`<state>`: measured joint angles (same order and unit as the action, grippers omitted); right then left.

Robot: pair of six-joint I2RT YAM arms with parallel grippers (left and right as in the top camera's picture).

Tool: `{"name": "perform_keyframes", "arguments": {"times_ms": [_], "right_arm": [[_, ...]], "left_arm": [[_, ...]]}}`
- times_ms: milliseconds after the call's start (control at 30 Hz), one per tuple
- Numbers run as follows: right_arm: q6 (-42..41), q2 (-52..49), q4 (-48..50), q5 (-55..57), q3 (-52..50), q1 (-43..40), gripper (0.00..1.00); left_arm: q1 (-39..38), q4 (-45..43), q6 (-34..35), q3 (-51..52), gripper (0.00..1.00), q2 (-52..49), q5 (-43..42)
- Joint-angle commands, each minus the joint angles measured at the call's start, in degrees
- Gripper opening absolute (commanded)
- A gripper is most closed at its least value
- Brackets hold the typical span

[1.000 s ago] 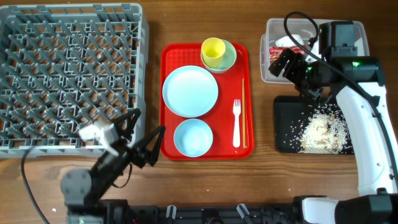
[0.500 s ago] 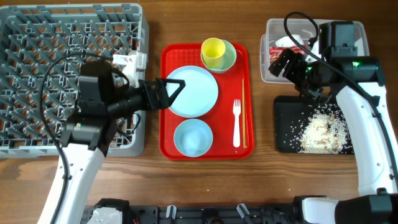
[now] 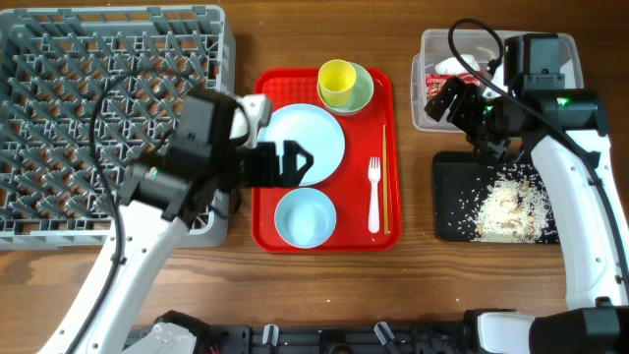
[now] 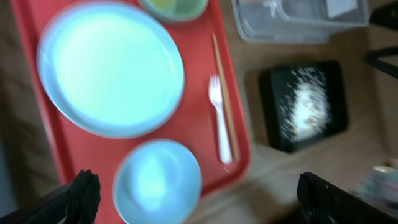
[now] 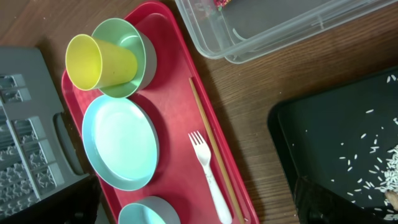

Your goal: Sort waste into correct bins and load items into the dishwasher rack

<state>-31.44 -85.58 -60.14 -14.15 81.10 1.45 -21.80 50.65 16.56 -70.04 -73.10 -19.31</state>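
**A:** overhead: left gripper (image 3: 300,164) wide open, empty, over light blue plate (image 3: 322,128) on red tray (image 3: 263,88); right gripper (image 3: 444,98) open above clear tub (image 3: 565,49).

**B:** left wrist: light blue bowl (image 4: 158,180) between spread fingers (image 4: 84,194). right wrist: yellow cup (image 5: 99,60) sits in green bowl (image 5: 134,46).

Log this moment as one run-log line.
left end effector open, above pale round plate on red plastic tray | right end effector open, empty
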Motion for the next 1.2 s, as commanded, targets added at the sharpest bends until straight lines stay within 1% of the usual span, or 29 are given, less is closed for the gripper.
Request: {"name": "perform_keyframes", "arguments": {"times_ms": [0,133,200,233,300,467,633,900,1167], "right_arm": [[-0.5,0.4,0.1,-0.5,1.0,0.1,1.0],[-0.5,0.4,0.1,-0.5,1.0,0.1,1.0],[-0.5,0.4,0.1,-0.5,1.0,0.1,1.0],[-0.5,0.4,0.1,-0.5,1.0,0.1,1.0],[-0.5,0.4,0.1,-0.5,1.0,0.1,1.0],[-0.5,0.4,0.1,-0.5,1.0,0.1,1.0],[-0.5,0.4,0.1,-0.5,1.0,0.1,1.0],[-0.5,0.4,0.1,-0.5,1.0,0.1,1.0],[-0.5,0.4,0.1,-0.5,1.0,0.1,1.0]], "left_arm": [[-2.9,-2.4,-2.8,-3.7,1.0,-1.3,9.8],[-3.6,-4.9,-2.6,-3.7,1.0,-1.3,9.4],[-3.6,-5.9,-2.6,-3.7,1.0,-1.3,6.5],[-3.6,-6.4,-2.6,-3.7,1.0,-1.3,2.9],[-3.6,-6.3,-2.6,-3.7,1.0,-1.3,1.3],[-4.2,-6.1,-2.6,-3.7,1.0,-1.5,1.3],[-6.6,-6.4,-2.6,-3.7,1.0,-2.7,1.3],[-10.7,-7.6,-2.6,-3.7,1.0,-9.0,1.3],[-11.1,-7.9,-2.7,-3.7,1.0,-10.3,1.4]]}}
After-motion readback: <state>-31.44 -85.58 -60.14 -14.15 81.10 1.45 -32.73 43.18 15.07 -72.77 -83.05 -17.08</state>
